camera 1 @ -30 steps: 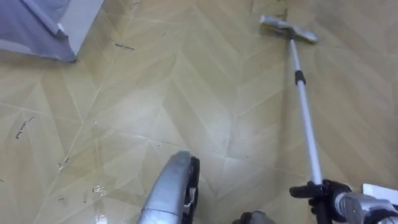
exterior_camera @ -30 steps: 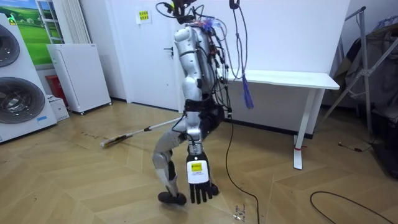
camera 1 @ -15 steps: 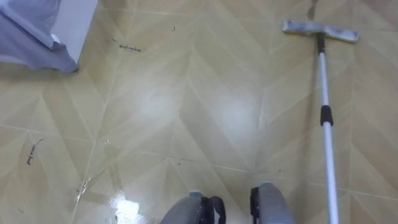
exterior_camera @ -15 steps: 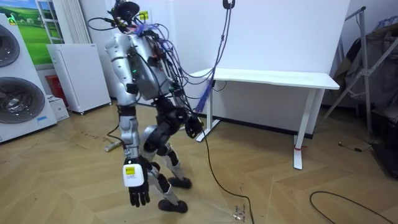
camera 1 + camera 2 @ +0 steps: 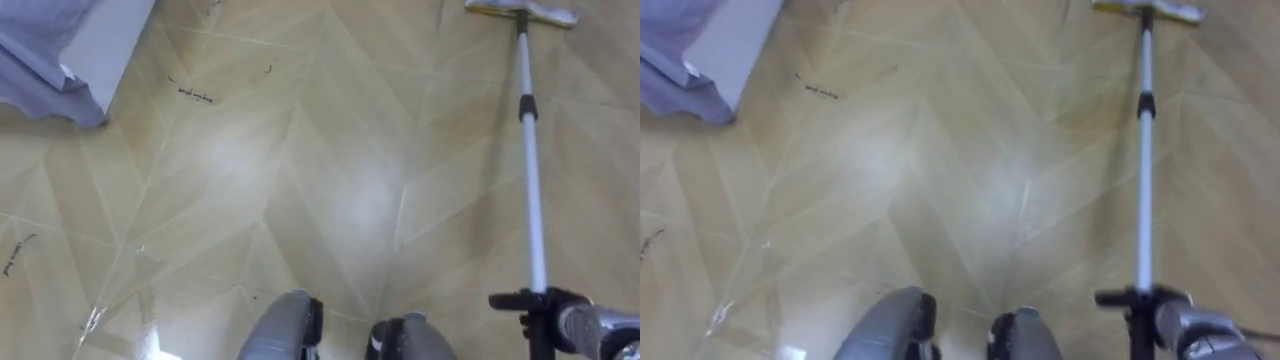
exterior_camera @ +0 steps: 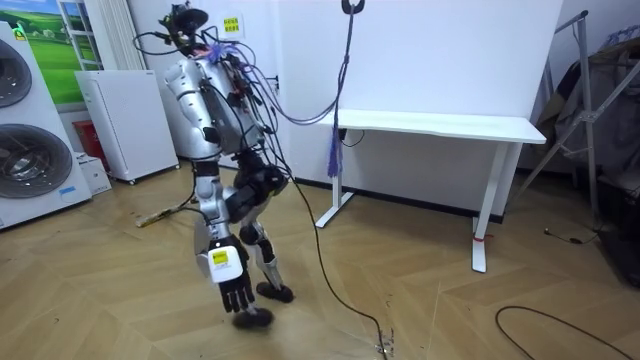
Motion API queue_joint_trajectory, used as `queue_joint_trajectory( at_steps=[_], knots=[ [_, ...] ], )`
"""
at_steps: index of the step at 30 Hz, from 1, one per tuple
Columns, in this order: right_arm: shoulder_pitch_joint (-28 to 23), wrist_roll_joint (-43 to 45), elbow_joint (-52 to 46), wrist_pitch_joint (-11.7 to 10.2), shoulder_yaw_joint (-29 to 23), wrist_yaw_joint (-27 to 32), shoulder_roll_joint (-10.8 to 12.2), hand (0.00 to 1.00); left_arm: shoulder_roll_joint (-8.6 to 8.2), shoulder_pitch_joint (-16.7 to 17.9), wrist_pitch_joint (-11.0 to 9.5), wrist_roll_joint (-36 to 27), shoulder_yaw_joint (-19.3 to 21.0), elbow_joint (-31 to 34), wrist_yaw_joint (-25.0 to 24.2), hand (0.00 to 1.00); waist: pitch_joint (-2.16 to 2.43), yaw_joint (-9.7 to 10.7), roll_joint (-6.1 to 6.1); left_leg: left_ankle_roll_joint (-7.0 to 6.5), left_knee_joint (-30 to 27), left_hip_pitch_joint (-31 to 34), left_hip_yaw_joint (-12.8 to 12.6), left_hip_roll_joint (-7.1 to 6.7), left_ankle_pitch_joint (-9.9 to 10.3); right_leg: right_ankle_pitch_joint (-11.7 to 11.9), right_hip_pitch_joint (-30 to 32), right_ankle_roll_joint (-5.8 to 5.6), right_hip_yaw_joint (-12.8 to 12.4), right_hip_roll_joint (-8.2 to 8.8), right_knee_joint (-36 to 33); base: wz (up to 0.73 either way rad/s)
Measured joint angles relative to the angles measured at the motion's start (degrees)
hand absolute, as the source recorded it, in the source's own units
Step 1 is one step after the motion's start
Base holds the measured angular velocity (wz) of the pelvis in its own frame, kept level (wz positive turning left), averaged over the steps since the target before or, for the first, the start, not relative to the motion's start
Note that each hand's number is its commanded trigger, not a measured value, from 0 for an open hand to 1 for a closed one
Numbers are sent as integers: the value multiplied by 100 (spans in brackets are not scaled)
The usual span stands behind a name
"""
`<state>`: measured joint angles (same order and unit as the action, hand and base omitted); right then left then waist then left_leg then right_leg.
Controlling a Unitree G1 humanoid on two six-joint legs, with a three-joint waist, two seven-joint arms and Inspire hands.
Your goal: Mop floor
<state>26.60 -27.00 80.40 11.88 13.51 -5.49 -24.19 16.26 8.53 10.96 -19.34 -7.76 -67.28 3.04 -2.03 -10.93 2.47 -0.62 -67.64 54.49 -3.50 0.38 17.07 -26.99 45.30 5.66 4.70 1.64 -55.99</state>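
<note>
The mop (image 5: 531, 190) lies out ahead of me and to my right, its flat head (image 5: 520, 12) down on the wooden floor (image 5: 300, 150) at the far end and its pale pole running almost straight back toward me, with a dark collar (image 5: 527, 106) partway along. My right hand (image 5: 541, 312) has the near end of the pole, its dark fingers curled round it at the lower right of my eye views. My left hand (image 6: 233, 288) hangs at my side in the room view, holding nothing, its fingers loosely straight and pointing down at the floor. The floor is laid in a zigzag pattern, with a few small dark marks (image 5: 190, 94) on it to my left and a shiny patch near my feet. At the far left of my eye views stands the corner of a white box (image 5: 105, 45) with grey-blue cloth (image 5: 35, 55) lying against it. In the room view I stand on open floor; two washing machines (image 6: 30, 150) and a small white fridge (image 6: 125, 120) are by the wall on the room view's left, and a white table (image 6: 450, 126) stands well apart on the room view's right.
</note>
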Motion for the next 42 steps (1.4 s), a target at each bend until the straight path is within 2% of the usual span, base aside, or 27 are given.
queue_joint_trajectory(
  at_steps=[2, 3, 4, 5, 6, 7, 9, 10, 13, 16, 17, 18, 20, 22, 23, 24, 26, 27, 29, 30, 32, 33, 37, 38, 39, 40, 42],
  knots=[
    [-382, -250, 1, -3, -43, -94, 72, 100, -12, -21, 37, 106, -2, 88, -231, 0, -1, 13, -96, 27, 1740, -132, -55, -10, -82, -156, -620, -36, 28, -132, 424, 63],
    [-739, -360, 17, -8, -55, -117, 120, 100, -22, -71, 45, 132, 23, 109, -317, 0, 13, 20, -155, -162, 2192, -240, -141, -28, -340, -279, -918, -91, -1, -143, 598, 56],
    [-987, -424, 38, -10, -56, -157, 129, 100, -34, -81, 45, 155, 26, 102, -367, 0, 63, 35, -188, -243, 2201, -321, -206, -31, -338, -354, -1045, -124, -30, -119, 657, 66],
    [-1383, -436, 140, -11, -45, -221, 90, 100, -94, -185, 64, 219, 41, 84, -420, 0, 148, 143, -265, -502, 2139, -434, -341, -71, -193, -442, -1152, -225, -99, -58, 509, 81],
    [-1804, -411, 304, 1, 2, -202, 28, 100, -214, -332, 92, 339, 91, 80, -431, 0, 134, 187, -465, -608, 1995, -560, -450, -133, -10, -310, -1036, -420, -276, 27, -120, 79],
    [-2030, -397, 384, 4, 38, -160, 36, 100, -272, -410, 75, 362, 100, 96, -436, 0, 140, 185, -530, -691, 1911, -633, -521, -166, 102, -99, -877, -542, -361, 83, -595, 41],
    [-2723, -411, 424, 4, 118, 22, 194, 100, -464, -527, -9, 368, 142, 141, -343, 0, 234, 316, -841, -795, 1768, -939, -549, -281, 511, 989, -424, -722, -518, 139, -1757, -5],
    [-2816, -413, 424, 1, 120, 71, 233, 100, -482, -574, -15, 349, 143, 157, -300, 0, 236, 387, -865, -786, 1808, -1006, -446, -364, 540, 1094, -323, -740, -552, 136, -1895, -30],
    [-2867, -377, 398, -115, 162, 421, 654, 100, -627, -802, -233, 172, 207, 173, 106, 0, 118, 577, -926, -639, 2045, -1330, 298, -629, 598, 711, 338, -677, -603, 144, -1758, -72],
    [-2735, 10, 340, -87, 216, 636, 872, 100, -832, -766, -262, -45, 246, 172, 272, 0, 105, 597, -889, -494, 2399, -1764, 740, -635, 553, 743, 286, -716, -598, 297, 654, -112],
    [-2669, 229, 256, 12, 197, 672, 911, 100, -840, -754, -243, -38, 294, 172, 298, 0, 85, 614, -815, -332, 2380, -1851, 817, -636, 629, 1098, 149, -764, -515, 354, 1265, -60],
    [-2573, 309, 199, 100, 190, 722, 911, 100, -845, -746, -218, -63, 347, 172, 309, 0, 91, 615, -801, -143, 2307, -1908, 930, -576, 741, 1175, 75, -565, -249, 424, 1209, -40],
    [-2282, 451, 256, 310, 41, 735, 883, 100, -781, -737, -187, -277, 346, 170, 311, 0, 96, 580, -755, 7, 1994, -1900, 1023, -500, 772, 968, -72, -405, 158, 457, 1114, 9],
    [-1775, 484, 396, 450, -26, 687, 760, 100, -568, -652, -96, -618, 293, 168, 323, 0, 97, 453, -561, 303, 1181, -1653, 949, -370, 567, 690, -183, -255, 328, 403, 907, 8],
    [-1420, 495, 433, 446, -20, 589, 646, 100, -350, -560, -91, -896, 180, 167, 408, 0, 110, 278, -322, 441, 473, -1368, 885, -302, 99, 512, -216, -153, 335, 362, 738, -11],
    [-1021, 496, 396, 403, -9, 490, 500, 100, -155, -427, -107, -1009, 30, 167, 515, 0, 113, 158, -158, 455, -212, -1004, 842, -248, -611, 392, -312, -71, 372, 302, 666, -9],
    [-484, 470, 341, 182, -20, 366, 222, 100, -15, -215, -117, -973, -103, 160, 554, 0, 43, 103, -3, 437, -1089, -426, 845, -186, -1390, 278, -501, 57, 475, 221, 644, 17],
    [-163, 469, 201, 109, 6, 305, 41, 100, -6, -87, -94, -916, -150, 202, 523, 0, -8, 35, 75, 326, -1574, -8, 736, -124, -1277, 203, -581, 79, 489, 175, 625, 19],
    [108, 420, 72, 31, 46, 272, -79, 100, -31, 160, -26, -795, -147, 345, 416, 0, -33, -124, 92, 189, -1338, 228, 532, 43, -1033, 179, -829, 68, 478, 39, 791, 10],
    [136, 331, 70, 102, 44, 260, -93, 100, -30, 196, -13, -793, -148, 341, 366, 0, -40, -154, 104, 185, -954, 192, 477, 48, -936, 156, -934, 37, 474, 28, 869, 39],
    [-106, 95, 21, 161, -14, 233, -98, 100, -41, 263, -13, -614, -144, 335, 174, 0, -29, -158, 79, 163, 1424, -310, 319, -1, -758, 4, -1256, -68, 470, 24, 1119, 70],
    [-322, -41, -38, 119, -27, 218, -88, 100, -43, 176, -18, -501, -141, 288, 75, 0, -15, -128, 36, 13, 2258, -489, 208, -23, -588, -88, -1312, -130, 451, 35, 1168, 71],
    [-1119, -276, 149, -30, -27, 152, 47, 100, -182, -165, -11, -346, -25, 131, -17, 0, 27, -14, -140, -551, 2434, -739, -211, -132, -220, -206, -1433, -340, 123, 149, 979, 60],
    [-1415, -317, 272, -53, 31, 132, 94, 100, -265, -204, -9, -247, -26, 179, -15, 0, 50, 30, -203, -638, 2422, -921, -307, -240, -73, -66, -1351, -575, 31, 287, 500, 21],
    [-1807, -264, 319, -54, 101, 158, 101, 100, -356, -212, -12, -150, -13, 283, -13, 0, 145, 152, -348, -722, 2407, -1051, -328, -354, 67, 214, -1206, -735, -52, 348, -33, 23],
    [-1993, -218, 330, -57, 112, 200, 112, 100, -390, -213, -47, -104, -11, 340, -3, 0, 172, 200, -416, -751, 2404, -1113, -328, -401, 113, 394, -1126, -772, -144, 355, -289, 29],
    [-2601, -45, 339, -62, 154, 408, 333, 100, -453, -213, -196, -49, -16, 418, 49, 0, 240, 448, -654, -848, 2445, -1395, -243, -561, 275, 1234, -827, -833, -446, 325, -1108, 18]
  ],
)
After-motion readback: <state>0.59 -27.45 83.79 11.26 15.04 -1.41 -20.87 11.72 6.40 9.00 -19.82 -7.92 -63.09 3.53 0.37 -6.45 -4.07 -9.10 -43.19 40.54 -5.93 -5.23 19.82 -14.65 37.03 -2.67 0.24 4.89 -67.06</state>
